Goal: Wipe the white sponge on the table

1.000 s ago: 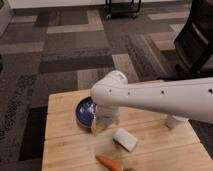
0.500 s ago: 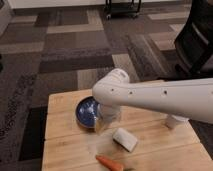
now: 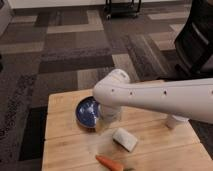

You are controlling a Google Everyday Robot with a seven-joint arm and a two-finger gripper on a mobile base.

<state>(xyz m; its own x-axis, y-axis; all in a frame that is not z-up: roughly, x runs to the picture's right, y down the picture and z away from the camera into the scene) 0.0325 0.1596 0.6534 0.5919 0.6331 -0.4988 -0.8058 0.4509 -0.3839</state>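
Note:
The white sponge (image 3: 125, 139) lies flat on the light wooden table (image 3: 65, 150), right of centre. My gripper (image 3: 107, 122) hangs down from the thick white arm (image 3: 160, 97), over the right rim of the blue bowl (image 3: 86, 112). It is a short way up and left of the sponge and does not touch it. The fingers look open, with nothing between them.
An orange carrot (image 3: 110, 163) lies at the table's front edge, just below the sponge. A white cup-like cylinder (image 3: 175, 121) stands at the right, partly under the arm. Patterned carpet surrounds the table, with a dark chair (image 3: 197, 40) at the far right.
The arm and gripper have drifted slightly to the right, towards the sponge. The sponge, bowl and carrot have stayed put.

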